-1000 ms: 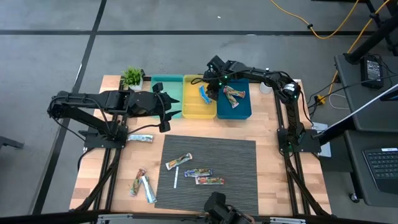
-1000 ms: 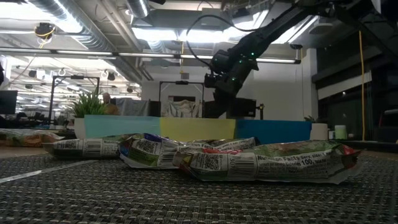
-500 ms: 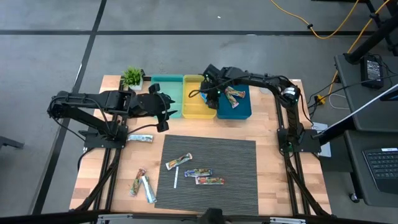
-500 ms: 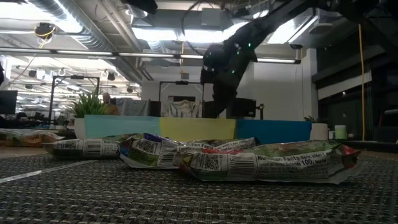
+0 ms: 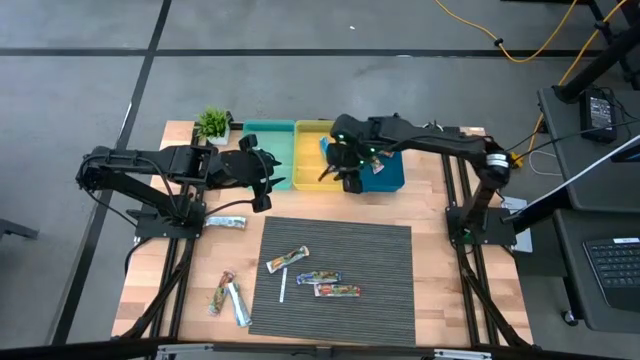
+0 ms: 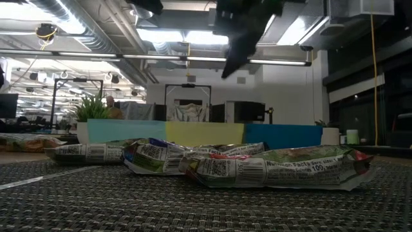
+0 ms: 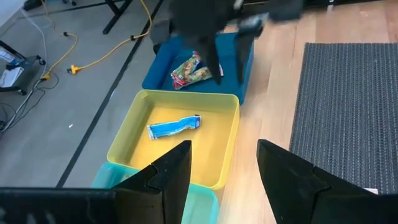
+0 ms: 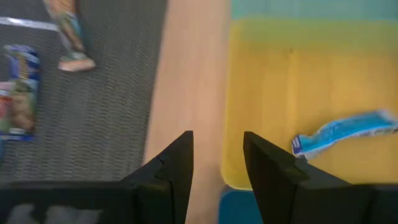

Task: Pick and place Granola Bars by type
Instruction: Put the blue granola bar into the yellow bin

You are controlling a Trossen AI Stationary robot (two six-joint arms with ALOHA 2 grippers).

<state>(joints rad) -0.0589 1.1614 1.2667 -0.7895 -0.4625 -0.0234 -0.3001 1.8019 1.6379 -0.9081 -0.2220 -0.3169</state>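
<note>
Nearest you, three Granola Bars (image 5: 312,277) lie on the striped mat (image 5: 380,250). Beyond the mat, your right gripper (image 5: 347,176), fingers spread and empty, hovers seemingly over the yellow bin (image 5: 312,180) holding a blue bar (image 7: 174,127). Your left gripper (image 5: 272,182) waits open.

A blue bar (image 7: 174,127) lies in the yellow bin (image 7: 227,146), multicoloured bars (image 7: 191,68) in the blue bin (image 7: 245,62).

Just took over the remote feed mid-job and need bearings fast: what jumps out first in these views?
Three bright bins line the table's far edge, and the right tool hangs open and empty above the near edge of the yellow bin, which holds one blue bar. The blue bin holds multicoloured bars. More wrapped bars lie on the dark striped mat; the left tool waits open beside the teal bin.
</note>
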